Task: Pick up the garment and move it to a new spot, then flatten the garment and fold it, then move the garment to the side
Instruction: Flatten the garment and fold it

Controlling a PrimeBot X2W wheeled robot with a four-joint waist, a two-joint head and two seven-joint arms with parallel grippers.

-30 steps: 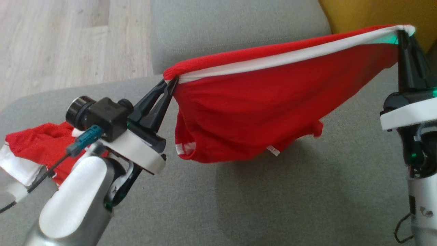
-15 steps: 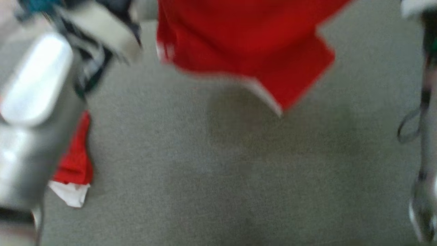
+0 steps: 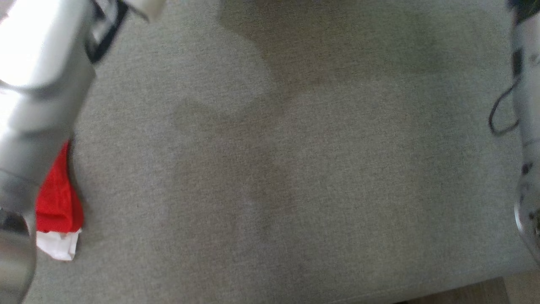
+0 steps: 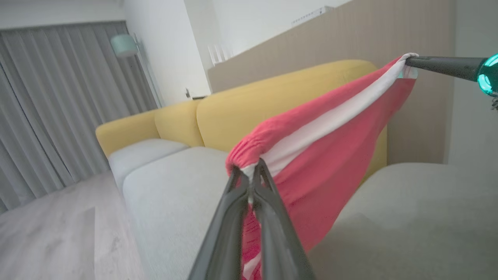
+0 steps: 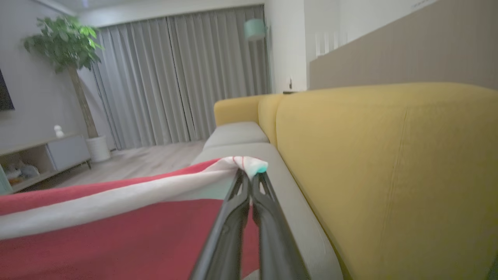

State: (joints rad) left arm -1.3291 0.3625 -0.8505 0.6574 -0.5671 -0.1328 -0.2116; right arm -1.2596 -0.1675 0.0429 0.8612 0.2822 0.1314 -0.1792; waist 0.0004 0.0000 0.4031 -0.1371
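Observation:
The garment (image 4: 323, 155) is red with a broad white band along its top edge. It hangs stretched in the air between my two grippers, above the grey seat cushion. My left gripper (image 4: 251, 169) is shut on the gathered left end of that edge. My right gripper (image 5: 249, 175) is shut on the other end, where the white band bunches over the tips. In the right wrist view the garment (image 5: 116, 233) spreads away to the left. The left wrist view shows the right gripper (image 4: 412, 62) at the upper right, pinching the corner.
The grey seat cushion (image 3: 295, 169) lies below, its front edge at the lower right. A second red-and-white cloth (image 3: 57, 211) lies beside my pale left forearm (image 3: 38, 63). The yellow sofa back (image 5: 389, 155) stands close on the right. Wooden floor (image 4: 46, 233) lies beyond.
The head camera has tilted down, so the held garment and both grippers have slid out of the top of its view. Both grips look unchanged.

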